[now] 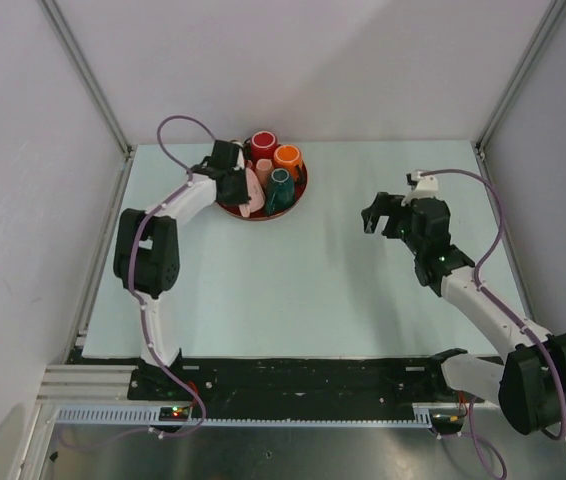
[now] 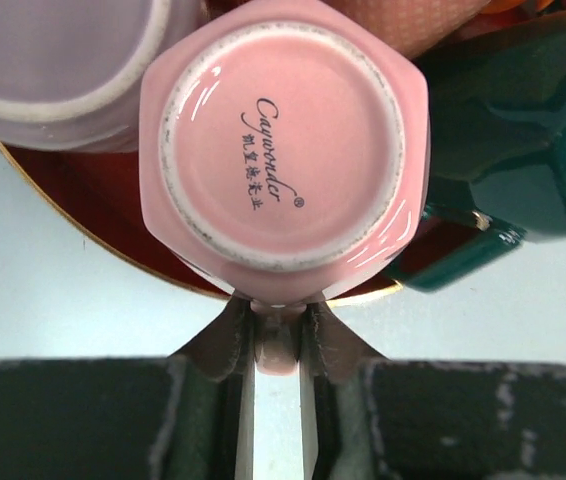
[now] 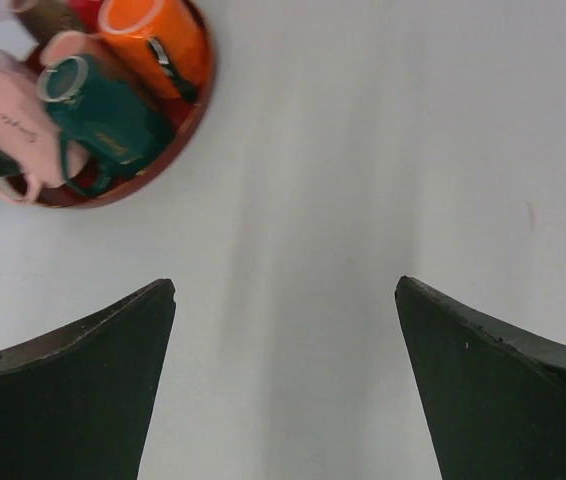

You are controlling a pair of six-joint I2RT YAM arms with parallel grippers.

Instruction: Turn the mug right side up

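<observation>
**A:** Starting on the left, what has the left gripper got hold of?

**B:** Its fingers are pressed against either side of the handle of the pink mug. They look clamped on it, with no gap showing. The grasp appears to be made.

**A:** And where is that mug?

**B:** It is on the red tray at the back of the table, a little left of centre, on the tray's near-left side. Its base, with the maker's mark, faces straight at the left wrist camera. So it is tipped over and not yet upright.

**A:** What is beside it?

**B:** The green mug is right up against it on one side, and a pale mug's base is close on the other. The orange mug and the red mug stand further back on the tray.

**A:** And over on the right?

**B:** The right gripper hangs above bare table, well apart from the tray. Its jaws are wide apart and it holds nothing.

**A:** So what is left to do?

**B:** By his reading, most of it. The mug has to be lifted clear of its neighbours, rotated until the rim faces up, set down and released.
</observation>
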